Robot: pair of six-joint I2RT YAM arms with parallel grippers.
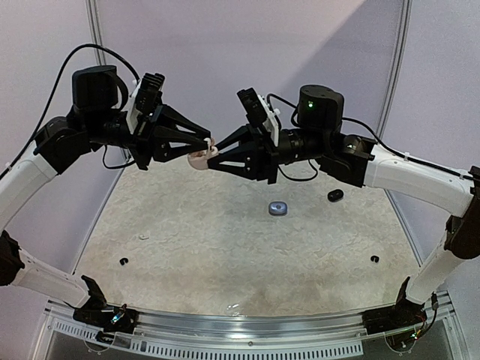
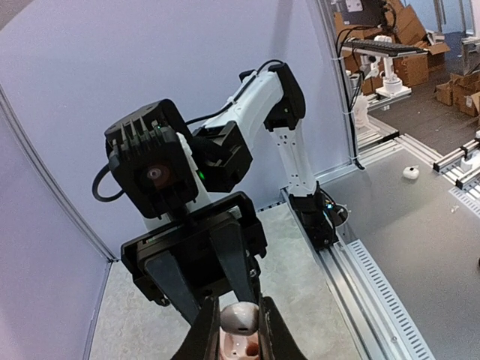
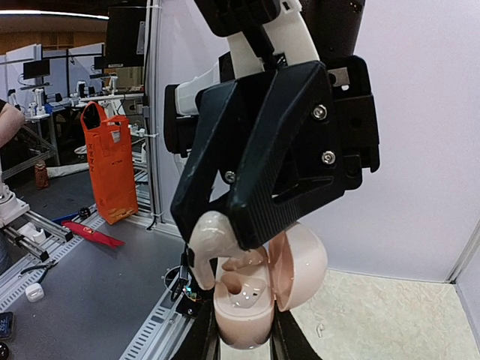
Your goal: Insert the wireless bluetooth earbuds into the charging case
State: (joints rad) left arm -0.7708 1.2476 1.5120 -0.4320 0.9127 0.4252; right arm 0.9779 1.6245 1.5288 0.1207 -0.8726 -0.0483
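1. The earbud (image 3: 202,241) is pale pink-white and pinched in the left gripper (image 1: 204,145). It's up in the air over the far middle of the table (image 1: 225,255) and isn't seated yet.
2. The case (image 3: 240,315) is the same pale pink. Its lid is swung back and its sockets face up at the earbud. Your right gripper (image 3: 246,341) is clamped narrow on the case's lower body, holding it just under the earbud.
3. Key relation, from the right wrist view: the earbud sits just above the case's open tray, hanging a little past the rim on the side away from the lid. Its lower end points down at the tray. I can't tell whether it touches the rim.
4. Its long axis is tilted, not lined up with the socket. I'd judge you need a small shift toward the lid side, then straight down.
5. The arms meet tip to tip. The left one does the insert and the right one only braces.
6. Risk: pushing while offset could skid the earbud off the rim or twist the case in its grip.
7. Down on the table, a grey case (image 1: 279,208) lies right of centre and a black case (image 1: 335,196) lies nearer the right edge. Tiny black buds (image 1: 124,261) lie toward the near left and near right. All are well apart from the work.
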